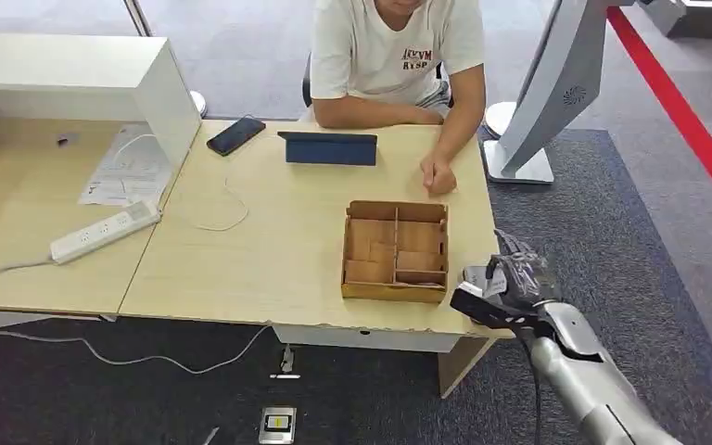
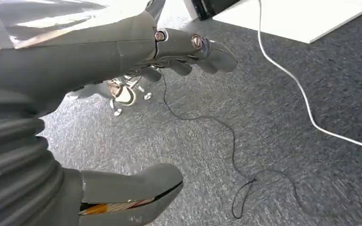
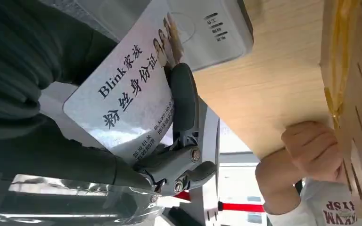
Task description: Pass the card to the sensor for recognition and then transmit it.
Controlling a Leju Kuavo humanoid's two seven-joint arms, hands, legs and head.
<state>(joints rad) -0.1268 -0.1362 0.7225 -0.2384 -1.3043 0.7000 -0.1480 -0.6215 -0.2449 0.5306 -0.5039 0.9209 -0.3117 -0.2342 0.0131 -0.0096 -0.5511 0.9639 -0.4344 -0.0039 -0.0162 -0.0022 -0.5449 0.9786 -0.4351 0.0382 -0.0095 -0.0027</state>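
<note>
right hand (image 3: 169,141): pinching one card (image 3: 127,94), held at the table's near right corner
left hand (image 2: 122,117): fingers apart, holds nothing, hanging over carpet
sensor (image 3: 207,28): one grey reader on the table (image 1: 269,241), just beyond the card
step: likely presenting card to sensor
next: bring card flat over sensor, then hand over
person (image 1: 399,56): one, seated opposite
wooden tray (image 1: 396,251): one
</note>
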